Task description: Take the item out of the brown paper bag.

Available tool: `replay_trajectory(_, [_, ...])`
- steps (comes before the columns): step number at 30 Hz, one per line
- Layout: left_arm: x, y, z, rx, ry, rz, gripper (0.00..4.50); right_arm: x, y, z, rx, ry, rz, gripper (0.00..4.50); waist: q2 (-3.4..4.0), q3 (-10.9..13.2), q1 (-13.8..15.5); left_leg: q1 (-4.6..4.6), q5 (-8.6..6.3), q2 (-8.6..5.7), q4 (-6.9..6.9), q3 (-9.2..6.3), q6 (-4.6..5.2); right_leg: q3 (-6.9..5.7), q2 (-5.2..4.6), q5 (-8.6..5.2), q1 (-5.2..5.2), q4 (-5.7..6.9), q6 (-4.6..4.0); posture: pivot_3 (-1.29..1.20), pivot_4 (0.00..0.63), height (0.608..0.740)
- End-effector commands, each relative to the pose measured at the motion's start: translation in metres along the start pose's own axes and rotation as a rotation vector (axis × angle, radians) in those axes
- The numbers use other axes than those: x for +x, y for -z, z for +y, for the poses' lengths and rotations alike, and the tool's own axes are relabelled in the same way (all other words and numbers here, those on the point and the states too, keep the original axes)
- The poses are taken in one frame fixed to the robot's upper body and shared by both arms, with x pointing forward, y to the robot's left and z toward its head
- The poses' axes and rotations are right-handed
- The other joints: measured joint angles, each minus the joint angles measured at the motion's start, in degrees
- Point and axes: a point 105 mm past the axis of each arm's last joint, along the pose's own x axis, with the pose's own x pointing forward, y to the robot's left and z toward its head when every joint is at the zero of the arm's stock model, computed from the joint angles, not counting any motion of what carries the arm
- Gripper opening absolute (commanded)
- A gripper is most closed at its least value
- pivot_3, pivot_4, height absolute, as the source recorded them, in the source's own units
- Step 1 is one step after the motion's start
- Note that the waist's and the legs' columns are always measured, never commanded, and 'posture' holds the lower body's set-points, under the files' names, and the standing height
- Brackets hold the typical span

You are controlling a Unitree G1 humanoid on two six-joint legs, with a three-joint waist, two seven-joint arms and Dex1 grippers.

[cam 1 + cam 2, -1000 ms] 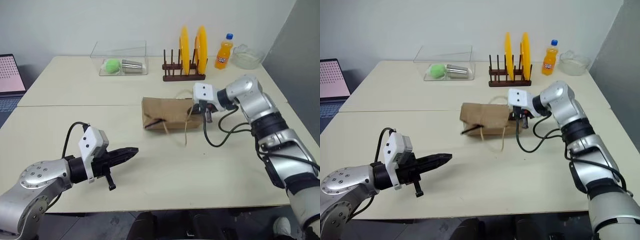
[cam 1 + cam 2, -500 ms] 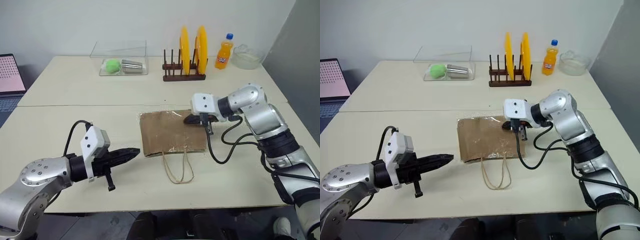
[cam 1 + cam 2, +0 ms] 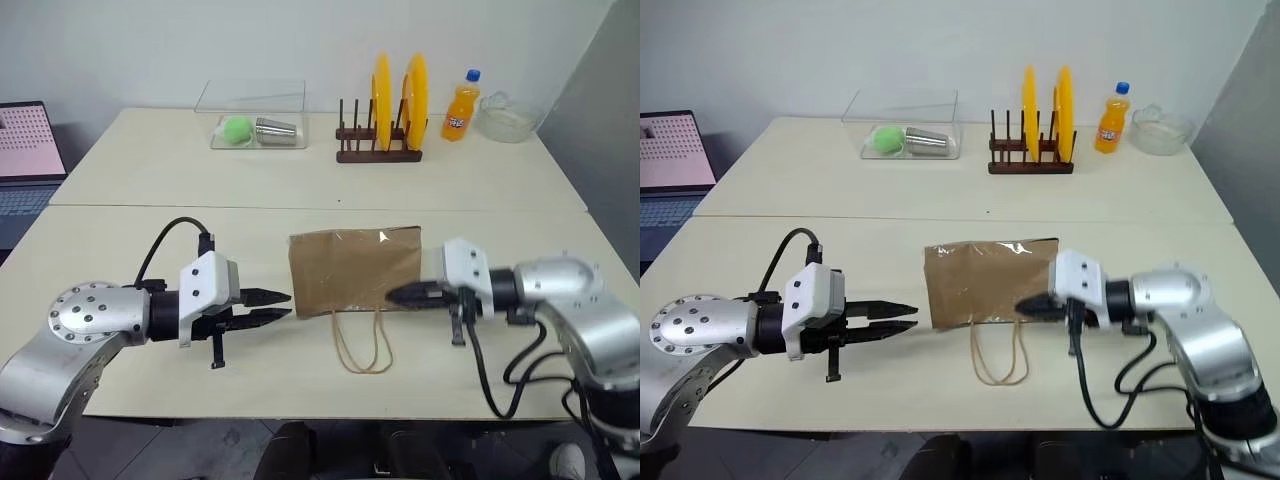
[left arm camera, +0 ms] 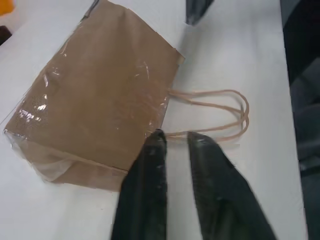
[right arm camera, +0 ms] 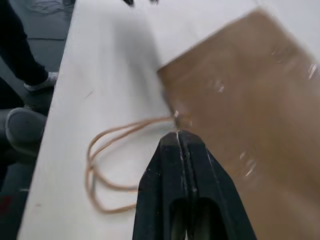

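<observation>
On the bench, going from left to right, the left gripper comes first: its two black fingers stand a little apart, holding nothing, and they point toward the left edge of the brown paper bag. The bag lies flat in the middle of the bench, with its two cord handles spread toward the near edge. In the left wrist view the tips are just beside the corner of the bag where the handles come out, close to the paper but, as far as I can tell, not gripping it. On the right side, the right gripper has its fingers pressed together and is empty; its tip is at the right part of the bag's near edge, near the handle roots.

The item cannot be seen; I judge that it is inside the bag, which looks quite flat.

I judge that the step in hand is to get a hold on the bag's mouth, so the task is at its beginning. The next move probably calls for one gripper to catch the mouth edge or a handle and hold it open, while the other reaches inside.
</observation>
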Motion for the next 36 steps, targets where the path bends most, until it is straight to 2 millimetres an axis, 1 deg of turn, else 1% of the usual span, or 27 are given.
replay_trajectory(1, [0.007, 0.0, 0.001, 0.204, 0.098, 0.041, 2.12, -0.005, -0.012, 0.013, 0.029, 0.079, -0.051, 0.97, 0.01, 0.0, -0.2, 0.0, 0.0, 0.0, 0.01, 0.01, 0.0, 0.0, 0.0, 0.0, 0.0, 0.0, 0.01, 0.0, 0.15, 0.74])
replay_trajectory(2, [0.011, 0.0, 0.004, 0.246, 0.114, 0.04, 2.4, -0.005, -0.011, 0.018, 0.054, 0.089, -0.056, 1.27, 0.01, 0.0, -0.2, 0.04, 0.0, 0.0, 0.01, 0.08, 0.0, 0.04, 0.0, 0.0, 0.0, 0.01, 0.01, 0.0, 0.15, 0.74])
replay_trajectory(3, [0.015, -0.001, 0.007, 0.287, 0.129, 0.041, 2.74, -0.004, -0.011, 0.022, 0.07, 0.092, -0.058, 1.7, 0.01, 0.0, -0.3, 0.06, 0.01, 0.01, 0.01, 0.07, 0.0, 0.03, 0.01, -0.01, 0.01, 0.04, 0.01, 0.0, 0.15, 0.74])
replay_trajectory(4, [0.021, -0.001, 0.008, 0.337, 0.16, 0.037, 3.02, -0.004, -0.01, 0.028, 0.091, 0.097, -0.055, 2.0, 0.01, 0.0, -0.3, 0.07, 0.01, 0.05, 0.02, 0.08, 0.0, 0.03, 0.04, -0.01, 0.01, 0.05, 0.02, 0.0, 0.15, 0.74])
replay_trajectory(5, [0.027, -0.001, 0.008, 0.38, 0.188, 0.033, 3.03, -0.004, -0.009, 0.033, 0.108, 0.102, -0.051, 2.33, 0.02, 0.0, -0.1, 0.07, 0.01, 0.05, 0.02, 0.07, 0.0, 0.02, 0.05, -0.01, 0.01, 0.05, 0.02, 0.0, 0.15, 0.74])
replay_trajectory(10, [0.054, 0.003, 0.009, 0.537, 0.278, 0.004, 3.03, -0.008, -0.004, 0.043, 0.19, 0.165, -0.034, 2.33, 0.0, 0.0, -0.2, 0.0, 0.0, 0.02, 0.02, 0.04, 0.01, 0.03, 0.08, -0.02, 0.02, -0.01, 0.05, 0.0, 0.15, 0.74])
replay_trajectory(16, [0.081, 0.009, 0.01, 0.659, 0.346, -0.021, 3.03, -0.017, 0.0, 0.05, 0.256, 0.232, -0.02, 2.33, -0.01, 0.0, -0.2, -0.02, 0.0, 0.02, 0.02, 0.0, 0.02, 0.01, 0.11, -0.02, 0.03, -0.02, 0.06, 0.0, 0.15, 0.74])
replay_trajectory(23, [0.094, 0.017, 0.008, 0.721, 0.395, -0.028, 3.03, -0.023, 0.007, 0.058, 0.294, 0.244, 0.002, 2.33, -0.02, 0.0, -0.3, 0.02, 0.0, 0.02, 0.04, -0.01, 0.02, 0.01, 0.14, -0.02, 0.07, -0.02, 0.08, 0.0, 0.15, 0.74])
replay_trajectory(28, [0.099, 0.022, 0.007, 0.742, 0.412, -0.026, 3.03, -0.025, 0.01, 0.062, 0.309, 0.246, 0.009, 2.33, -0.02, 0.0, -0.2, 0.05, 0.0, 0.02, 0.05, -0.03, 0.02, 0.0, 0.14, -0.03, 0.15, -0.04, 0.1, 0.0, 0.15, 0.74])
replay_trajectory(34, [0.102, 0.026, 0.003, 0.757, 0.429, -0.024, 3.03, -0.027, 0.009, 0.065, 0.313, 0.248, 0.007, 2.33, -0.03, 0.0, -0.2, 0.13, 0.0, 0.02, 0.05, -0.06, 0.03, -0.03, 0.14, -0.04, 0.29, -0.12, 0.14, 0.0, 0.15, 0.74])
replay_trajectory(36, [0.108, 0.028, 0.0, 0.769, 0.436, -0.026, 3.03, -0.027, 0.008, 0.064, 0.312, 0.25, 0.004, 2.33, -0.03, 0.0, -0.2, 0.13, 0.0, 0.02, 0.06, -0.09, 0.03, -0.05, 0.14, -0.04, 0.31, -0.14, 0.14, 0.0, 0.15, 0.74])
